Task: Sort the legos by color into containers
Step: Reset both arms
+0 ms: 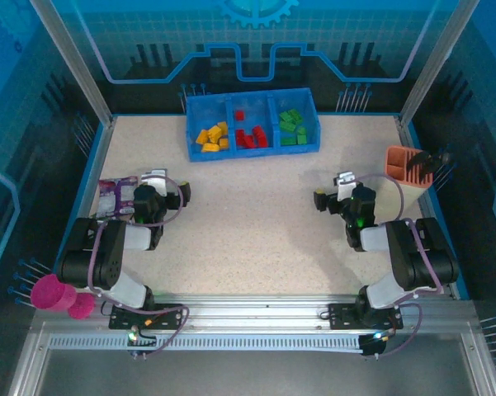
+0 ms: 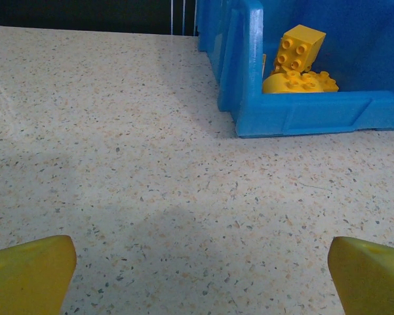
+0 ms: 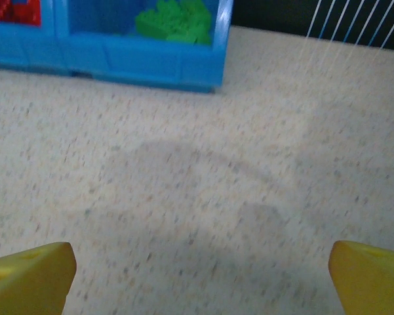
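Note:
The containers are three compartments of one low blue tray (image 1: 252, 153) at the back of the table. Orange-yellow legos (image 1: 213, 137) lie in its left compartment, red legos (image 1: 250, 136) in the middle one, green legos (image 1: 292, 128) in the right one. My left gripper (image 1: 177, 191) hovers low at the table's left, open and holding nothing. In the left wrist view its yellow fingertips (image 2: 33, 272) frame bare tabletop, with yellow legos (image 2: 298, 62) behind the tray wall (image 2: 301, 115). My right gripper (image 1: 326, 196) is open and empty too. The right wrist view has green legos (image 3: 174, 23) and red legos (image 3: 13, 10) ahead.
A purple packet (image 1: 115, 195) lies beside the left arm. An orange-pink slotted holder (image 1: 407, 167) stands at the right edge, close to the right arm. A magenta cup (image 1: 58, 294) sits off the table at the near left. Metal frame posts border the table.

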Tool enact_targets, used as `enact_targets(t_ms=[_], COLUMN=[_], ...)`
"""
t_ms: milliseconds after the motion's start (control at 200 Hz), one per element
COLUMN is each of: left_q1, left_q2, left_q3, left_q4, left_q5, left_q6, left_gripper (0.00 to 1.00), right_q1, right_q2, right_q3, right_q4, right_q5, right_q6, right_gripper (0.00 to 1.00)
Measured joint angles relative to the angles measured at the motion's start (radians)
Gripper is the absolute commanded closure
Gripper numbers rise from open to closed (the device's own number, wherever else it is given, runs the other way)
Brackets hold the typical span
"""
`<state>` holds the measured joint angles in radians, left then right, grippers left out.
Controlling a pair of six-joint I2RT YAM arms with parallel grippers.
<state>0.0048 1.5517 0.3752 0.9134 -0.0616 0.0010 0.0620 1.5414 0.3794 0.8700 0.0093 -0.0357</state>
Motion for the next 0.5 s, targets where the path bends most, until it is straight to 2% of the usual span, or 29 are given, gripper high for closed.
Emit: enact_targets(t_ms=[225, 500], left_q1=[0.000, 0.000], left_q2=[0.000, 0.000], left_q3=[0.000, 0.000], left_q4=[0.000, 0.000], left_q5=[0.000, 0.000], left_q6=[0.000, 0.000], left_gripper=[0.01, 0.01], right_q1=[-0.004, 0.022], right_q2=[0.000, 0.000], right_q3=[0.012, 0.008], right_q4=[0.002, 0.014], right_q5=[0.003, 0.068], right_q6=[0.010, 0.009], right_gripper=[0.00, 0.00])
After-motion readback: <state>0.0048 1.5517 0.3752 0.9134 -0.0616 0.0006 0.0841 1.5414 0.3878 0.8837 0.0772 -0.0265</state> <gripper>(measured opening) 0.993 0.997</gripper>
